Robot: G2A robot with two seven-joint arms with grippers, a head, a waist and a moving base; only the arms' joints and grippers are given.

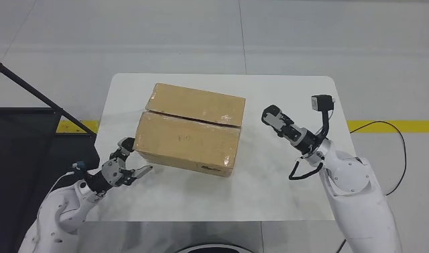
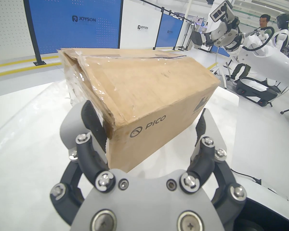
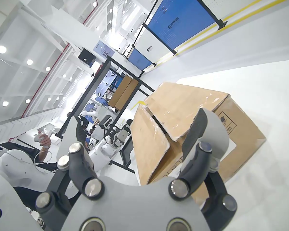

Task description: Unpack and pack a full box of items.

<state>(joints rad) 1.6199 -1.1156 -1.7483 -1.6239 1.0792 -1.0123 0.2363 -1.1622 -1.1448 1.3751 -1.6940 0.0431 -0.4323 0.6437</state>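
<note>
The left gripper [image 1: 133, 161] [image 2: 147, 117] stands wide open, its two fingers [image 2: 92, 118] spread to either side of the nearest corner of the box [image 1: 191, 129] [image 2: 144, 85] [image 3: 183, 106]. One pad sits right at the torn cardboard edge of that corner. Whether it actually touches is hard to say from this angle. The other finger is clear of the long side wall.

Just ahead of this gripper the box rests flat on the white table [image 1: 288, 186] [image 2: 26, 133] [image 3: 267, 92]. Crumpled clear tape [image 2: 86, 73] covers the end closest to the gripper. The box runs away from it, and past the far end is the right gripper [image 1: 271, 116] [image 2: 197, 40] [image 3: 139, 123].

That right gripper is also open, with its fingers parted around nothing. It is held above the table and a little off the box's end, with a gap between them. Directly in front of it the top flaps [image 3: 175, 111] are folded down and meet along a seam running the box's length. At this near end their edges are ragged and slightly lifted. Beyond the box, bare tabletop continues.
</note>
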